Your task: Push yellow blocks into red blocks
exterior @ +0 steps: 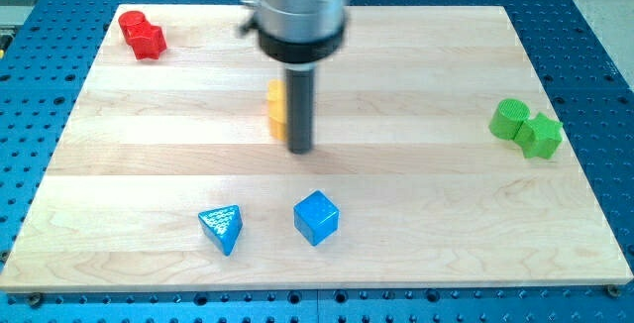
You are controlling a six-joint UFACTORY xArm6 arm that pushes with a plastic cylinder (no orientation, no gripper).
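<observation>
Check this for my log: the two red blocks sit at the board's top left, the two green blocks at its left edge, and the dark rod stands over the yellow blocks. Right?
One slip: the camera view shows the two green blocks at the wooden board's right edge, not its left. The rest holds: the two red blocks sit top left, and the dark rod hides most of the yellow blocks, my tip just below them.

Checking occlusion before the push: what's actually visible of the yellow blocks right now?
Only a narrow yellow strip of the yellow blocks shows, near the board's centre, peeking out at the view's left of the dark rod. The rod and its metal collar cover the rest, so shapes, count and spacing cannot be read. The surface looks matte, plastic-like. My tip sits just below and to the right of the strip; whether they touch cannot be told. The red blocks lie far off, top left.
</observation>
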